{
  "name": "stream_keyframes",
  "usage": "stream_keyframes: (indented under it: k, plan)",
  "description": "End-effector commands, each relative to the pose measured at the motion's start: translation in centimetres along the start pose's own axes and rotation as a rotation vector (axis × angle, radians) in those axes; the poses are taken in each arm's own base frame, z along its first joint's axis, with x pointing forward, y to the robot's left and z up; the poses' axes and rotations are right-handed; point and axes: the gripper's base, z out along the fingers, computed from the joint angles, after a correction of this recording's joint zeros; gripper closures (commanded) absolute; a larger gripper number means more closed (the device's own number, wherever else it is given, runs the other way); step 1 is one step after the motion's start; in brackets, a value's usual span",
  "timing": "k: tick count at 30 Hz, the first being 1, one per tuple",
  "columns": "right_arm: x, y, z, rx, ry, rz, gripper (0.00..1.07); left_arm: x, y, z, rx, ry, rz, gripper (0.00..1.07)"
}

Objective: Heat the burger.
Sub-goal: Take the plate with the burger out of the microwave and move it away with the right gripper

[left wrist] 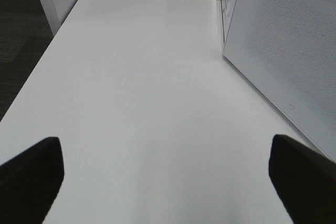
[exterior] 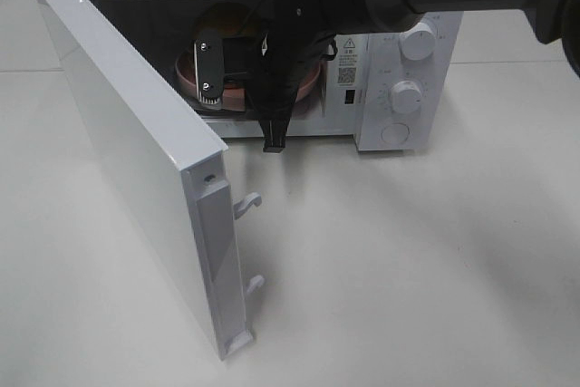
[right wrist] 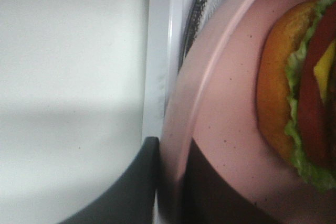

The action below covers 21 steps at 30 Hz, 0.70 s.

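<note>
Pink plate [right wrist: 226, 129] rim sits pinched between the right gripper's [right wrist: 168, 182] dark jaws, one finger [right wrist: 131, 187] outside the rim and one inside. The burger [right wrist: 302, 87] lies on this plate, within the open white microwave [exterior: 399, 88], whose door [exterior: 136, 160] swings out to the left over the pale surface [exterior: 408, 269]. The left gripper [left wrist: 168, 177] hangs over bare surface beside the door, jaws spread wide and holding nothing.

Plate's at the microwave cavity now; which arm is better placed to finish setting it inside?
Right. Its jaws grip the pink plate rim, burger aboard, at the open microwave. The left gripper hangs open over bare table.
</note>
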Motion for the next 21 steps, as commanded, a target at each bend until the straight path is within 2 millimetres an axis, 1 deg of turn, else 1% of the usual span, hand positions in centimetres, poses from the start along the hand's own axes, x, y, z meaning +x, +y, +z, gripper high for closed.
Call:
stream_keyframes:
  k: [1,2,4,6,7,10,12,13,14,21]
  plan:
    - [0.4,-0.3,-1.3,-0.028,-0.003,-0.007,1.07,0.1,0.0,-0.1,0.004,-0.010,-0.005,0.09]
    - [0.4,-0.3,-1.3,-0.028,-0.003,-0.007,1.07,0.1,0.0,-0.1,0.004,-0.010,-0.005,0.09]
    - [0.3,-0.6,-2.2,-0.024,-0.004,-0.029,1.07,0.1,0.0,-0.1,0.004,-0.010,-0.005,0.09]
    - [0.3,-0.6,-2.3,-0.021,-0.006,-0.031,1.07,0.1,0.0,-0.1,0.004,-0.010,-0.005,0.09]
    - [0.3,-0.7,-2.8,-0.015,-0.008,-0.033,1.07,0.1,0.0,-0.1,0.004,-0.010,-0.005,0.09]
    - [0.3,-0.7,-2.9,-0.013,-0.009,-0.038,1.07,0.1,0.0,-0.1,0.004,-0.010,-0.005,0.09]
    - [0.8,0.1,-3.2,-0.019,-0.006,-0.094,1.07,0.1,0.0,-0.1,0.004,-0.010,-0.005,0.09]
    - [0.8,0.1,-3.2,-0.019,-0.006,-0.094,1.07,0.1,0.0,-0.1,0.004,-0.010,-0.005,0.09]
    - [1.0,0.6,-3.3,-0.019,-0.007,-0.121,1.07,0.1,0.0,-0.1,0.004,-0.010,-0.005,0.09]
    - [1.4,1.3,-4.6,0.039,-0.030,-0.145,1.07,0.1,0.0,-0.1,0.004,-0.010,-0.005,0.09]
